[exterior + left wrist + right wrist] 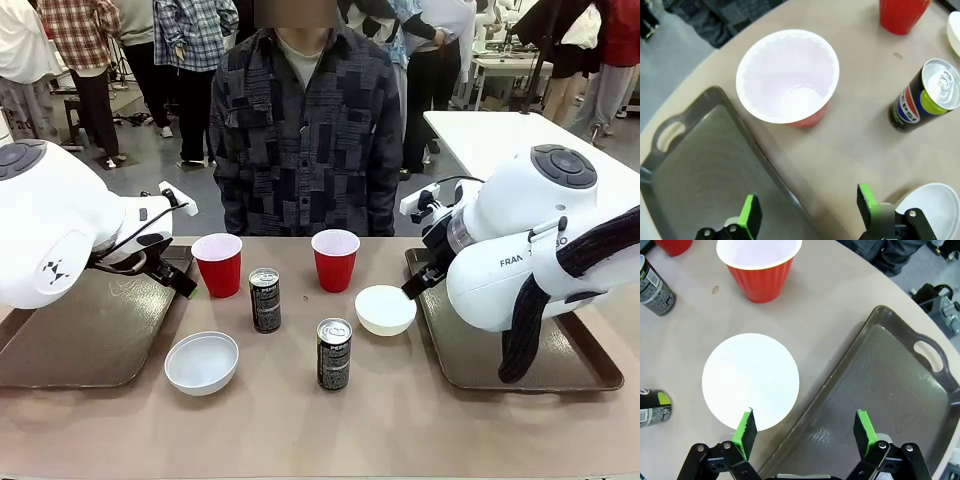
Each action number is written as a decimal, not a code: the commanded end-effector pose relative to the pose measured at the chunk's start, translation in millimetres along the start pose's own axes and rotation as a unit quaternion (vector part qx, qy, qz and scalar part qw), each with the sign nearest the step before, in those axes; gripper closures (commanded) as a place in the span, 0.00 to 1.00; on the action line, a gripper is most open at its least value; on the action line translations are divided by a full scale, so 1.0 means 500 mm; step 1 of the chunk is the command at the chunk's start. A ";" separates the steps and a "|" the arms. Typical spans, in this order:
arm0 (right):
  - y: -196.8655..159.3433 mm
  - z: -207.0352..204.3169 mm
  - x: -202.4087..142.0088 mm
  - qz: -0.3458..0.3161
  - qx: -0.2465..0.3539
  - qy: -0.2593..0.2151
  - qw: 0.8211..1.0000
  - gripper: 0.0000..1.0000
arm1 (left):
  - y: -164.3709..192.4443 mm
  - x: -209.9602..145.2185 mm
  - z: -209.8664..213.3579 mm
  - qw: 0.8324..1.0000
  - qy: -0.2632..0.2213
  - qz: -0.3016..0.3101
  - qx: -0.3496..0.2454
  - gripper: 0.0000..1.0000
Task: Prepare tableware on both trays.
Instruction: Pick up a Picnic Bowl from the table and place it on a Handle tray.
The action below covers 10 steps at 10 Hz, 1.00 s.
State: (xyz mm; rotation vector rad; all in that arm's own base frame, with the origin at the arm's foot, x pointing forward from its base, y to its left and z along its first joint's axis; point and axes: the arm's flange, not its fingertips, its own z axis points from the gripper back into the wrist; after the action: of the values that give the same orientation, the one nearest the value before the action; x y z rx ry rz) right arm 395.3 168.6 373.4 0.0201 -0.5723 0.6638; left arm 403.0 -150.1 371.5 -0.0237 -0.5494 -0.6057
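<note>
Honestly, with our left fingers (749, 214) and right fingers (746, 427) both spread and empty, the red cups (217, 265), white bowls (201, 362) and cans (265, 300) sit on the worktop (300, 425) between the trays (90, 340), and we reckon the light, squashy cups want a gentle rim pinch.

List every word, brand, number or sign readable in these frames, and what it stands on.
"FRAN", rest covered: white right robot arm.
Round red, white and blue emblem, lettering blurred: slim dark drink can.
White "PEPS", rest too small to read: other slim dark can.
Small dark emblem, no letters: white left robot arm.
</note>
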 end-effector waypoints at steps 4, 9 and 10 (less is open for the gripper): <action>0.000 0.000 0.000 -0.001 0.000 0.000 1.000 0.00 | 0.000 0.000 0.000 1.000 0.000 0.000 0.000 0.00; 0.000 0.000 0.000 -0.001 0.000 0.000 1.000 0.00 | 0.000 0.000 0.000 1.000 0.000 0.000 0.000 0.00; 0.000 0.000 0.000 -0.001 0.000 0.000 1.000 0.00 | 0.000 0.000 0.000 1.000 0.000 0.000 0.000 0.00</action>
State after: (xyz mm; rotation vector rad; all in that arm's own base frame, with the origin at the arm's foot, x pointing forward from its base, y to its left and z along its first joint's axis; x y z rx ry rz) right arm 395.3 168.6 373.4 0.0201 -0.5723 0.6639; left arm 403.0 -150.1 371.5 -0.0238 -0.5494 -0.6056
